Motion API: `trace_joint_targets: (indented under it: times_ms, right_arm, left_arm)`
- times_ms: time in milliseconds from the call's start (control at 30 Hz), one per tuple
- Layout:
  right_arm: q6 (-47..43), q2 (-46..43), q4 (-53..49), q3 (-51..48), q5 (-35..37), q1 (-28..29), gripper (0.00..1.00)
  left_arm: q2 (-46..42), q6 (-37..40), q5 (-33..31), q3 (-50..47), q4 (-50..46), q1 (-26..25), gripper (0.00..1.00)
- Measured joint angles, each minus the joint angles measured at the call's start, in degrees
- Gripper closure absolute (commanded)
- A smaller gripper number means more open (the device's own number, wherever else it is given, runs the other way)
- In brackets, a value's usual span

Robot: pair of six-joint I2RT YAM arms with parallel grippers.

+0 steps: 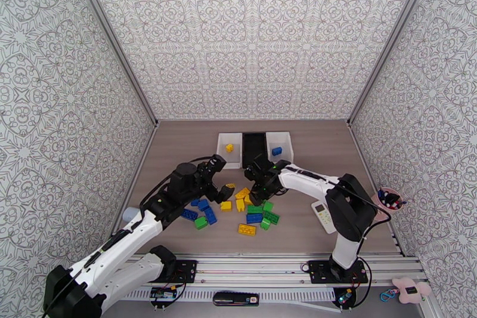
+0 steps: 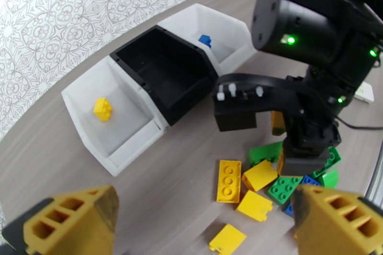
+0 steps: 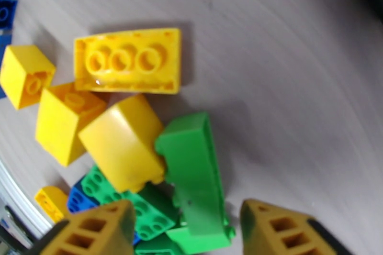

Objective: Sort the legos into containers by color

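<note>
1. The left gripper [image 2: 203, 225] hangs over the table [image 2: 182, 165] with its fingers spread wide and nothing between them.
2. The right gripper [image 3: 186, 229] is low over the pile of bricks [image 1: 238, 209]. Its fingers stand apart on either side of a tilted green brick [image 3: 194, 165] (a gap shows beside it, so it is not pinched).
3. Behind the pile, 3 bins touch in a row: a white bin [image 2: 86, 122] holding 1 yellow brick [image 2: 102, 108], a black bin [image 2: 163, 69], and a second white bin [image 2: 230, 36] holding 1 blue brick [image 2: 205, 40].
</note>
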Motion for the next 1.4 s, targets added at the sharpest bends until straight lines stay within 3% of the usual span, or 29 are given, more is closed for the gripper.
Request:
trace_joint_targets:
  times_ms: [433, 533, 800, 1133, 1400]
  right_arm:
    - [0.0, 3.0, 0.3, 0.0, 1.6, 0.0, 0.61]
    - [0.1, 3.1, 0.3, 0.0, 1.7, 0.0, 0.69]
    - [0.2, 2.9, 0.5, 0.0, 2.9, 0.0, 0.76]
    - [5.3, -3.5, 4.2, 0.4, 3.1, -1.3, 0.81]
    - [8.9, -2.0, 8.6, 8.2, 3.4, -6.0, 0.83]
  left_arm:
    - [0.1, 1.9, 2.8, -0.3, -0.1, -0.2, 0.00]
    - [0.1, 1.9, 2.8, -0.3, -0.1, -0.3, 0.00]
    - [0.2, 1.8, 2.8, -1.0, -0.1, -0.4, 0.00]
    - [0.2, 1.5, 3.2, -1.4, 0.2, -0.5, 0.00]
    - [0.2, 1.4, 3.2, -1.5, 0.3, -0.7, 0.00]
